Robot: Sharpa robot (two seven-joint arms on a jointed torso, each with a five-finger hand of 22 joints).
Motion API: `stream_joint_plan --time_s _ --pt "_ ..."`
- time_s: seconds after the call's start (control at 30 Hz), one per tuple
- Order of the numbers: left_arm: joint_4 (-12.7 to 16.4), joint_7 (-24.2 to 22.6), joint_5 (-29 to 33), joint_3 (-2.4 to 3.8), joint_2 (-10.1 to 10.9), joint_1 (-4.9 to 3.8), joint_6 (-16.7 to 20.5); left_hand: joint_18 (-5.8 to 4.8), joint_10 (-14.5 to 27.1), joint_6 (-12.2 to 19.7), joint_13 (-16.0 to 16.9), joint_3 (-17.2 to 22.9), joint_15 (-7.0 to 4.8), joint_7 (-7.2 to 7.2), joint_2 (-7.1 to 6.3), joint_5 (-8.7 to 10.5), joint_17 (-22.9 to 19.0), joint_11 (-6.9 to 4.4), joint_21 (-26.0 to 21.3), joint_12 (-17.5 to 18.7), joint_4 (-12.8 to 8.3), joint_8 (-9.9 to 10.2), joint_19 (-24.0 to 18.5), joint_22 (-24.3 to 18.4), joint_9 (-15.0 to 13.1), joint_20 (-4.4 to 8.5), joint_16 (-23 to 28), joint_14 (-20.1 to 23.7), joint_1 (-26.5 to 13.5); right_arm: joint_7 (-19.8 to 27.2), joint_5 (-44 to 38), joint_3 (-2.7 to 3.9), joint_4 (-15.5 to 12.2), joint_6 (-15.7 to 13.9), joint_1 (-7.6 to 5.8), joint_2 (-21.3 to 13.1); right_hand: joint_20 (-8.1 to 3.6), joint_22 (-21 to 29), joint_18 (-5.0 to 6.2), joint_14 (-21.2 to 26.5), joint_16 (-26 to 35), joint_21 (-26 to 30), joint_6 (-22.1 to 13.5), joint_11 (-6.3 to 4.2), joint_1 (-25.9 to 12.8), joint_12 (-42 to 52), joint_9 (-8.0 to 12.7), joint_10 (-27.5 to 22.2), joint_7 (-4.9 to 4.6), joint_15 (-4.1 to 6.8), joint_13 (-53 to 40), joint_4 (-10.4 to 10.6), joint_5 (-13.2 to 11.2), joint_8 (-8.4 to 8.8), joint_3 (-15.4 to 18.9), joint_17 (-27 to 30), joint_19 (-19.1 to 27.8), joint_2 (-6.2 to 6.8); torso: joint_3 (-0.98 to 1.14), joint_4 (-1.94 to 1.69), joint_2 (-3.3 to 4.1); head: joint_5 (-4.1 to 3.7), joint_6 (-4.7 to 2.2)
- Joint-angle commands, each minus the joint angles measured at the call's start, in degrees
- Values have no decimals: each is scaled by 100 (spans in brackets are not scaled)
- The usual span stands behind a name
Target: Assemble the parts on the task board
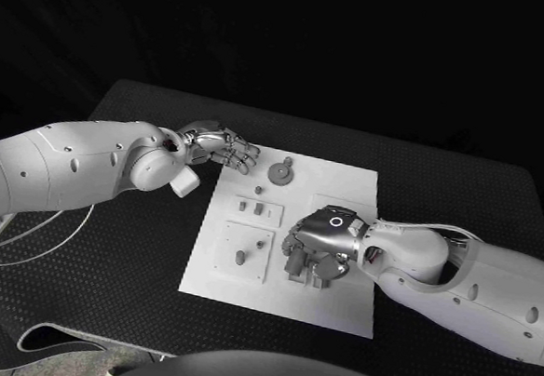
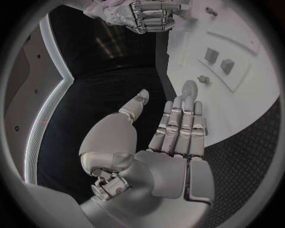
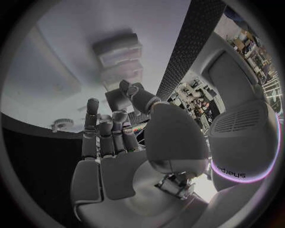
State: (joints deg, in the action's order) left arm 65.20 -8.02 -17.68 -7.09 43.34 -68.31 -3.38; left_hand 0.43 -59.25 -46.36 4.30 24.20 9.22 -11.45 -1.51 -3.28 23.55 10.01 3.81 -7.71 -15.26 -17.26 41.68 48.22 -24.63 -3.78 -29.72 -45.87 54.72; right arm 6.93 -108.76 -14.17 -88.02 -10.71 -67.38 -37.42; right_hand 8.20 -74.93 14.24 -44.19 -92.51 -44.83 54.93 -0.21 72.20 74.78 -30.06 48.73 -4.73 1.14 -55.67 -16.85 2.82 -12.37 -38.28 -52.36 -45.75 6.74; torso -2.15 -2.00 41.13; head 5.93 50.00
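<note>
At the board's far left corner, the left hand (image 1: 219, 148) hovers with fingers straight and a little apart, holding nothing; the left wrist view shows its fingertips (image 2: 185, 108) just short of the gear (image 1: 280, 169). That gear, a toothed disc part, rests at the far end of the task board (image 1: 354, 185), lying just beyond the fingertips toward the board's middle. Left hand is clearly the nearer one to it.

Right hand (image 1: 320, 244) sits low over the board's near right portion, fingers curled downward over a small block (image 1: 302, 265); whether it grips the block cannot be told. Between the hands: two small square parts (image 1: 260, 209) in a recessed strip, a short peg (image 1: 240, 258) standing in a square plate on the board's left side.

Desk (image 1: 128, 254) is black and textured. Right wrist view shows lettering on the robot's shell, upside down, reading 'sharpa'.
</note>
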Motion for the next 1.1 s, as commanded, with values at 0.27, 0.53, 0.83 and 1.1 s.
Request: stream_joint_plan --time_s 0.27,0.53,0.83,1.1 --pt "-1 -35 -18 1 -12 -3 -100 -43 30 33 -3 20 16 -5 15 19 10 -8 27 7 -27 -6 -51 7 6 4 30 37 -44 69 -66 -1 -46 53 20 -36 17 -112 76 52 -32 10 80 -1 61 38 -13 -39 -14 0 14 1 20 -165 -19 15 41 -22 1 6 2 -4 0" --pt "-10 -40 -22 1 -17 -2 -106 -43 30 32 -3 21 17 -5 16 20 13 -9 27 7 -29 -7 -52 7 5 3 31 37 -45 75 -71 -1 -59 70 27 -55 20 -112 76 60 -40 9 89 2 59 47 -13 -46 -17 -8 20 1 20 -174 -20 20 45 -34 1 4 1 -3 0" --pt "-21 -37 -23 0 -22 0 -107 -43 30 33 -2 20 17 -5 16 20 16 -8 28 7 -31 -8 -53 8 5 3 33 37 -45 77 -85 -1 -61 107 29 -82 22 -112 76 69 -45 10 92 5 64 53 -11 -54 -18 -14 26 -1 20 -179 -20 26 53 -28 2 2 3 -4 0" --pt "-25 -33 -23 -1 -31 1 -116 -43 31 34 -2 20 17 -5 16 20 19 -8 28 7 -32 -8 -54 8 5 3 34 38 -46 83 -84 -1 -71 166 40 -104 29 -111 76 98 -54 13 124 13 80 66 -13 -82 -22 -33 43 -1 20 -206 -24 43 76 -7 -1 9 0 -23 0"
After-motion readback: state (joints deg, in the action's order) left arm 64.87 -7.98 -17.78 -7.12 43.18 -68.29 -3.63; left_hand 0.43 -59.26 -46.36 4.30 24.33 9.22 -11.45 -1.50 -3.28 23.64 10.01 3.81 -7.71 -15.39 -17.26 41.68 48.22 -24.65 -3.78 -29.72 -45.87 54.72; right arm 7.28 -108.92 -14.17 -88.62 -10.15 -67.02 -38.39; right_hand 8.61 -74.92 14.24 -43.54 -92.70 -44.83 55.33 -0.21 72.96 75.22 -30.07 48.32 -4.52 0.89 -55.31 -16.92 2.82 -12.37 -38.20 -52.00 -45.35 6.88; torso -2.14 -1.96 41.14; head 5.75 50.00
